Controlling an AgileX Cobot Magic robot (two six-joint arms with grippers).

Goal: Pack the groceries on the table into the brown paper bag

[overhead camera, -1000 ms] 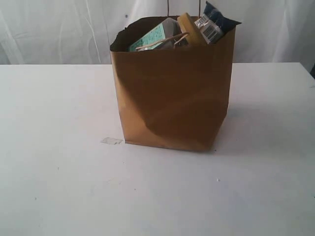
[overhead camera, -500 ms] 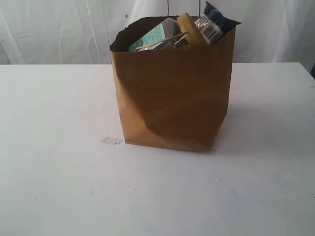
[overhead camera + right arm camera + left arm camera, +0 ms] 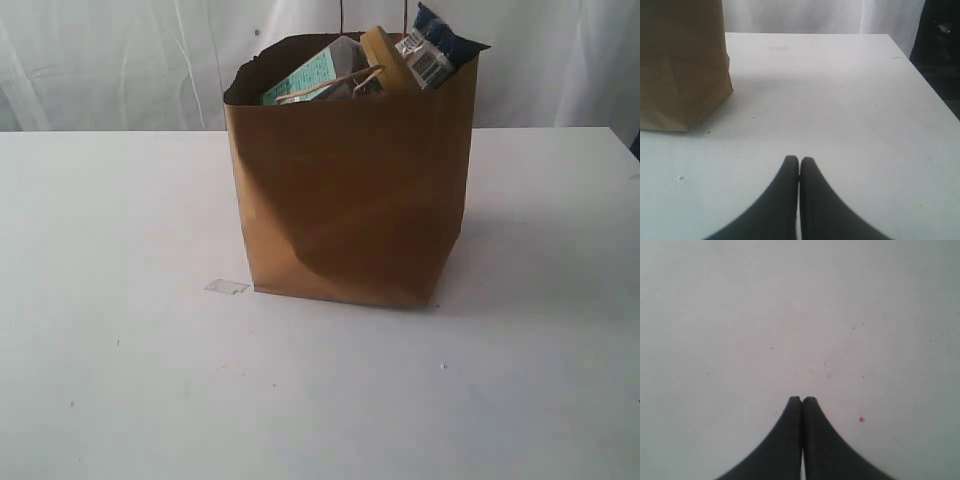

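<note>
Only a flat, clear scrap lies on the table (image 3: 120, 380) just left of the bag (image 3: 350, 200), on the left arm's side. Left gripper (image 3: 801, 399) and right gripper (image 3: 799, 159) are both clenched, empty.

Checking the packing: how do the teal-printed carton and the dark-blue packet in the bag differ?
The carton is pale with teal print; the dark-blue packet shows a white barcode label. The carton sits left of middle in the mouth of the brown paper bag; the packet at its right corner. The packet rises higher above the rim than the carton. Both are in the bag, tops showing.
</note>
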